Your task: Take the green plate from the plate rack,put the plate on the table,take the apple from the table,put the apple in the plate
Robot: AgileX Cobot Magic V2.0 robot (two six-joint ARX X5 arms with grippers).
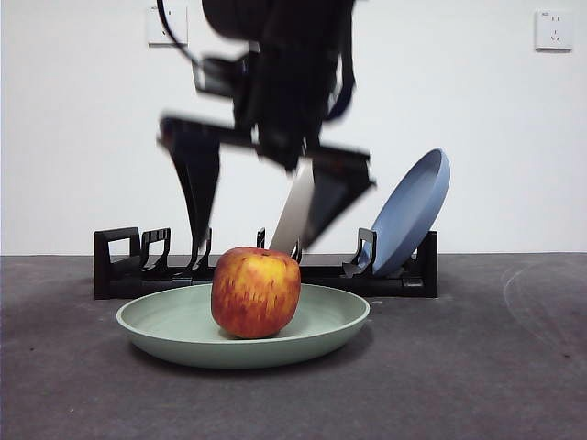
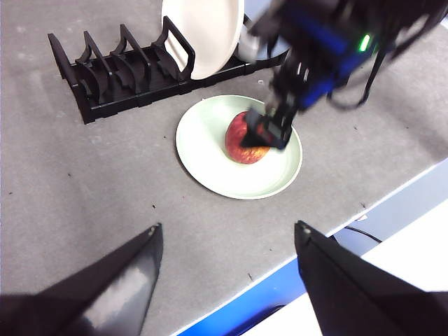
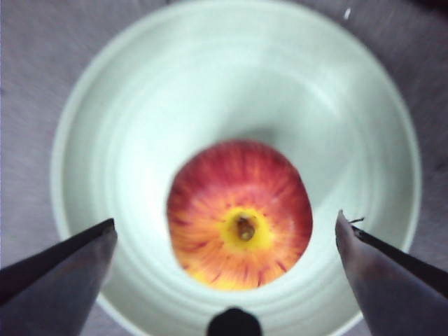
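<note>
right end effector (image 1: 252,206) blurred, spread above apple (image 1: 255,291) on green plate (image 1: 165,325).

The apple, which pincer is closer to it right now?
Right. The right pincer hangs open directly above the apple in the green plate, not touching it. The left pincer is open too, well back from the plate over the table's edge.

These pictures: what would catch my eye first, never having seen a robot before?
Probably the apple, red over yellow, sitting in the green plate on the table. Directly above it hangs the right pincer, jaws open and clear of the fruit. Behind, a blue plate leans in the plate rack.
</note>
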